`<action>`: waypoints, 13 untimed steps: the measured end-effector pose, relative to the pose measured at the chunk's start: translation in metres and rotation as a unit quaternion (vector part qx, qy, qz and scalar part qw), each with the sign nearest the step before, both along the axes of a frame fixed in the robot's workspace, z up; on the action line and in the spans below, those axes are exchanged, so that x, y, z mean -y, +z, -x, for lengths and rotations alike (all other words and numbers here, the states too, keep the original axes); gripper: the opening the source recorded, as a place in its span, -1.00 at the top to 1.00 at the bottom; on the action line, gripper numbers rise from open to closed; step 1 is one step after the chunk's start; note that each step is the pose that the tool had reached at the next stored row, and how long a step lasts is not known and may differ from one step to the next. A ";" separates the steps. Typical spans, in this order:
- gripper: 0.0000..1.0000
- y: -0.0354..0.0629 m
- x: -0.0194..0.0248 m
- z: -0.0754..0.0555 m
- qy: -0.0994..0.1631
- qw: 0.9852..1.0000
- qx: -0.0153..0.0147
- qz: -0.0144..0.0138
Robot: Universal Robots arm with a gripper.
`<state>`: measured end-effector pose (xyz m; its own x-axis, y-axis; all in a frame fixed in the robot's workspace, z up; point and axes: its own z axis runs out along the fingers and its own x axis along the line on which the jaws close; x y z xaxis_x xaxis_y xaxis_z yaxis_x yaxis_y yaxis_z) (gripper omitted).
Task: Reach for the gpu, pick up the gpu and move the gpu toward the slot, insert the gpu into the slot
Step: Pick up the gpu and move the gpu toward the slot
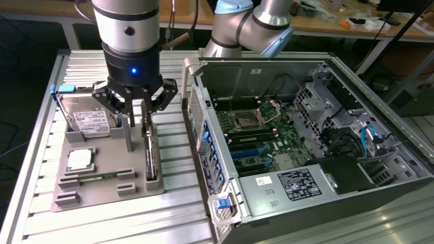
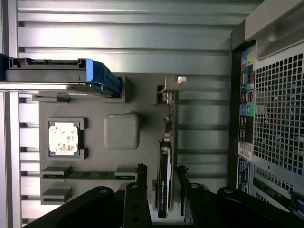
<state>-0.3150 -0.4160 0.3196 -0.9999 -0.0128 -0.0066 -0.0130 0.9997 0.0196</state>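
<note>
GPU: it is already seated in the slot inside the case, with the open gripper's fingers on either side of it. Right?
Not seated. The gpu stands on edge in the grey holder outside the case, as the exterior view shows. The open gripper does have its fingers on either side of it.

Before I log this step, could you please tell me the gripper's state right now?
Gripper: open, straddling the upright gpu in its holder, holding nothing.

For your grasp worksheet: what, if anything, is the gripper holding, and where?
Nothing yet: the open gripper straddles the gpu, which stands on edge in the grey tray.
</note>
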 end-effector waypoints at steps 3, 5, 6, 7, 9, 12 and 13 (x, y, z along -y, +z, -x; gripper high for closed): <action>0.28 -0.0056 0.0067 0.000 0.000 1.000 0.000 0.000; 0.28 -0.0092 0.0094 0.000 0.000 1.000 0.000 0.000; 0.28 -0.0110 0.0105 0.000 0.000 1.000 0.000 0.000; 0.28 -0.0129 0.0115 0.000 0.000 1.000 0.000 0.000; 0.28 -0.0172 0.0130 0.000 0.000 1.000 0.000 0.000; 0.28 -0.0232 0.0148 -0.001 0.000 1.000 0.000 0.000; 0.28 -0.0262 0.0154 -0.002 0.000 1.000 0.000 0.000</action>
<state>-0.3130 -0.4314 0.2934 -0.9999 -0.0127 -0.0066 -0.0129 0.9997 0.0196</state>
